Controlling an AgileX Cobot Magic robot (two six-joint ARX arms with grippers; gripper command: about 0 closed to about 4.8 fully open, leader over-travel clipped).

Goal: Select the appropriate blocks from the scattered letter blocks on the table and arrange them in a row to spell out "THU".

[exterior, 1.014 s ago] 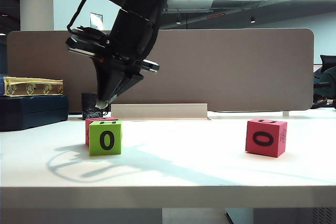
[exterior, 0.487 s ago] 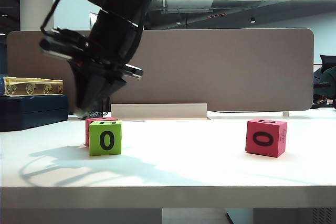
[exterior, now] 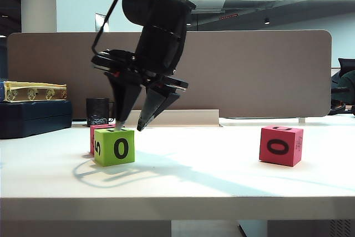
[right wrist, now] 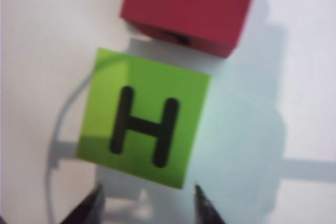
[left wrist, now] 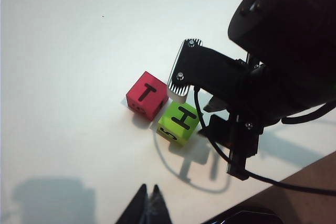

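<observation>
A lime green block (exterior: 115,146) with H on top (right wrist: 144,129) stands on the white table (exterior: 222,176) at the left. It shows 5 and 0 on its sides. Close behind it is a pinkish-red block (exterior: 100,127) with T on top (left wrist: 147,95). A second pinkish-red block (exterior: 281,145) showing 0 stands far off at the right. My right gripper (exterior: 128,127) has reached across and hangs open just over the green block, nothing between its fingertips (right wrist: 148,195). My left gripper (left wrist: 149,187) is shut and empty, well away from the green block (left wrist: 178,123).
A black mug (exterior: 98,111) stands behind the left blocks. A dark case with a yellow box on it (exterior: 33,116) sits at the far left. A tan divider panel (exterior: 249,70) with a white strip (exterior: 169,117) at its foot closes the back edge.
The right arm swung left, then came back right over the green block, and its jaws opened. The green block has turned a little, now showing its 5 side.
</observation>
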